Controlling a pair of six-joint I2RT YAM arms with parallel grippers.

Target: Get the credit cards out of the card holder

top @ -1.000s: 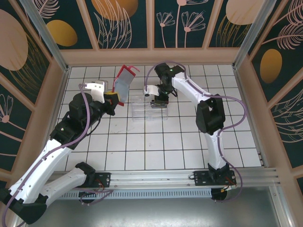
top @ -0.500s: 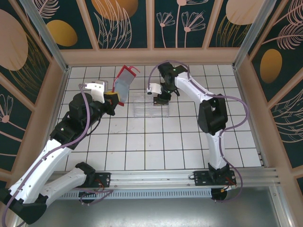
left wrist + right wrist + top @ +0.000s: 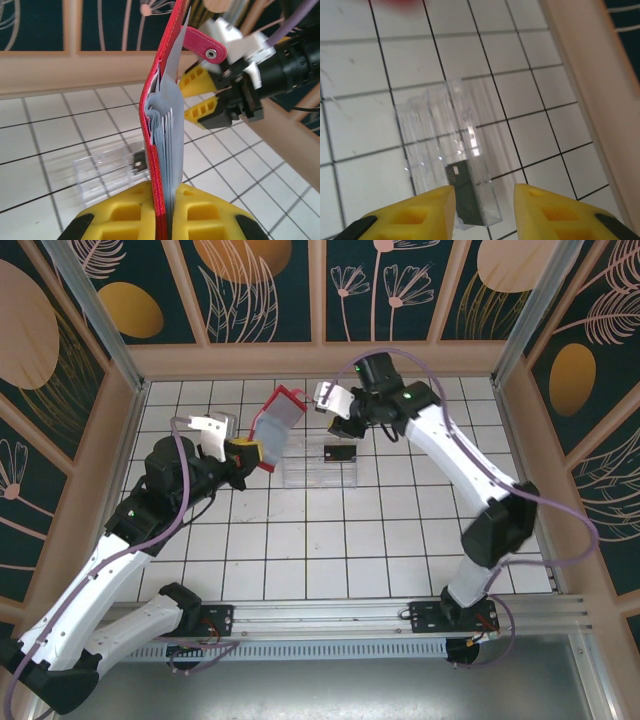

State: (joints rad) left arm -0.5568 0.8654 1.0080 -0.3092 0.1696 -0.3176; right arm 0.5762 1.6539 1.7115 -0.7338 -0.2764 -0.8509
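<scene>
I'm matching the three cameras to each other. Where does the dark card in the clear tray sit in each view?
Top external: dark card just above centre, in the far right corner of the clear tray.
Left wrist: lower centre, just left of the red card holder.
Right wrist: bottom centre, at the tray's lower end.
Shared landmark: the clear tray holding it.

right tool (image 3: 484,194): lifted, parted | dark card (image 3: 468,196): apparently dropped in tray (image 3: 442,120)
</scene>
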